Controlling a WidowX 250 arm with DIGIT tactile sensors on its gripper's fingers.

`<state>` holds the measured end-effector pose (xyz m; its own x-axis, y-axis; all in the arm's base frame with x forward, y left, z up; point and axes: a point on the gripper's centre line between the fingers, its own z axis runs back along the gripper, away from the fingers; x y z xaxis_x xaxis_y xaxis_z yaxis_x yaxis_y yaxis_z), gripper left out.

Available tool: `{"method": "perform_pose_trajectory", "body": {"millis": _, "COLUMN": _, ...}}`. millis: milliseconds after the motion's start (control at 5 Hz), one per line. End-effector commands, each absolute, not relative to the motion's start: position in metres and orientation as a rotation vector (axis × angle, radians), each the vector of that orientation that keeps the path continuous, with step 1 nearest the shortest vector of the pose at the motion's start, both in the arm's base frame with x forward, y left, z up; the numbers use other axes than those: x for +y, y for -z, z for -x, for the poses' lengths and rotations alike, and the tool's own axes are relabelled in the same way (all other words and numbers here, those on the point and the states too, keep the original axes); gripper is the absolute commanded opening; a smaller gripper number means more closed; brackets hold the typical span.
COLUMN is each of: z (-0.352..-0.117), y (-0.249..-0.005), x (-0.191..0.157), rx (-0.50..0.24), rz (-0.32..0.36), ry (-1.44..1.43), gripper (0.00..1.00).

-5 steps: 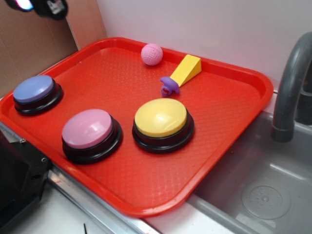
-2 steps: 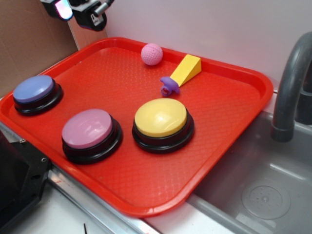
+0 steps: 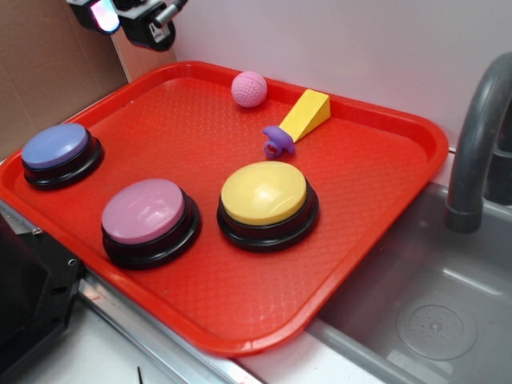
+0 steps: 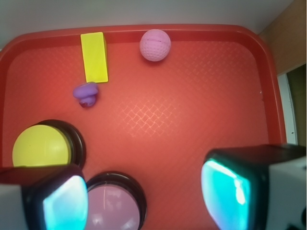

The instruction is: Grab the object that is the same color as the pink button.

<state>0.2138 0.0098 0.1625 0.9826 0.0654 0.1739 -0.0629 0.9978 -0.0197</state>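
in the exterior view the gripper (image 3: 128, 20) hangs at the far left corner, above the rim of the red tray (image 3: 384, 240) and touching nothing. the wrist view shows its two fingers (image 4: 240, 189) set wide apart with bare tray between them, so the jaws are released and empty. moving right, the blue-purple button (image 3: 58, 152) sits at the left edge, the pink button (image 3: 148, 216) near the front, and the yellow button (image 3: 266, 200) beside it. the pink dimpled ball (image 3: 250, 88) rests far back against the rim, to the right of the gripper and well apart from it. just right of the ball lie a yellow wedge (image 3: 306, 114) and a small purple ring piece (image 3: 278, 142). the ball is round, so no axis matters; the reach looks like a move rightward along the far edge, then down.
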Motion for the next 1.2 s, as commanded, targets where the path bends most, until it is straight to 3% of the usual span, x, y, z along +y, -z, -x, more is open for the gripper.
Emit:
{"method": "perform_pose_trajectory", "body": {"millis": 0, "z": -0.241, "y": -0.159, "x": 0.021, "rx": -0.27, "rz": -0.005, "ry": -0.148, "gripper": 1.0}}
{"method": "perform_pose_trajectory", "body": {"millis": 200, "z": -0.251, "y": -0.153, "x": 0.026, "rx": -0.274, "rz": -0.003, "ry": -0.185, "gripper": 1.0}}
{"method": "perform_pose_trajectory", "body": {"millis": 400, "z": -0.286, "y": -0.117, "x": 0.04, "rx": -0.283, "rz": 0.038, "ry": -0.186, "gripper": 1.0}}
{"method": "perform_pose_trajectory", "body": {"millis": 600, "z": -0.321, "y": -0.081, "x": 0.05, "rx": -0.299, "rz": 0.022, "ry": -0.18, "gripper": 1.0}}
{"method": "perform_pose_trajectory", "body": {"millis": 800, "z": -0.337, "y": -0.064, "x": 0.047, "rx": -0.297, "rz": -0.025, "ry": -0.123, "gripper": 1.0}}
{"method": "perform_pose_trajectory", "body": {"millis": 1000, "z": -0.308, "y": -0.081, "x": 0.039, "rx": -0.391, "rz": -0.041, "ry": -0.073, "gripper": 1.0}}
